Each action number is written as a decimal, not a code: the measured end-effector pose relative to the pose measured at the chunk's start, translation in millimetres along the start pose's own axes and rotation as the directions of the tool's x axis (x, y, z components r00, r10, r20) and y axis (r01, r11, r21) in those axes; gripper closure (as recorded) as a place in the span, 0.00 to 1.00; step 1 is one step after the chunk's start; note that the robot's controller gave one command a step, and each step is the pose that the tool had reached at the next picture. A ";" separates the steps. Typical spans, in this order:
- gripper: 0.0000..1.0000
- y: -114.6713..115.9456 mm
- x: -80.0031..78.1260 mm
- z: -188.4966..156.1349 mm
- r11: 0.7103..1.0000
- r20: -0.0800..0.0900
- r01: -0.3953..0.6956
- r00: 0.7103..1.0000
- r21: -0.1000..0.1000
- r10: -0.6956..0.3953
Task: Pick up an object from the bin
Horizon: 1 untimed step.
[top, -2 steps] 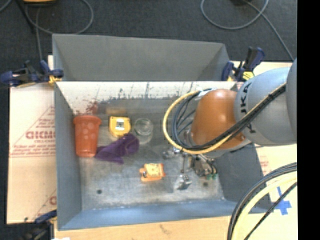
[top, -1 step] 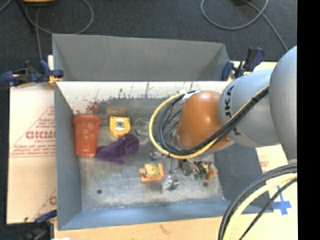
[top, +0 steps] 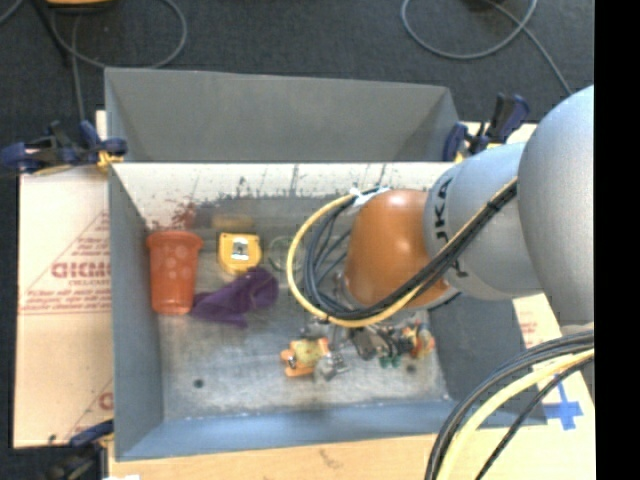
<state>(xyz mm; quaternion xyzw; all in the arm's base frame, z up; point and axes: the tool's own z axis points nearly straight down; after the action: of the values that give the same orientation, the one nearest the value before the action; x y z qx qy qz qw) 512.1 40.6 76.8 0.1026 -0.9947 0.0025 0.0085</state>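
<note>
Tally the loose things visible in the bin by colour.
Orange: 1, cup
Yellow: 1, tape measure
Purple: 1, cloth
Total: 3; the arm may hide more.

The grey metal bin (top: 215, 373) carries an orange cup (top: 171, 270) near its left wall. A small yellow boxy thing (top: 238, 252) lies just right of the cup, with a crumpled purple cloth (top: 238, 298) below it. The gripper is nearer the front wall.
</note>
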 end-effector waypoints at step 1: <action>1.00 0.1 -0.2 0.0 1.000 0.001 0.000 1.000 0.000 0.000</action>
<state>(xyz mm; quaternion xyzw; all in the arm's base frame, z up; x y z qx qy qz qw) 512.3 40.8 76.8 0.1028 -0.9947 0.0024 0.0082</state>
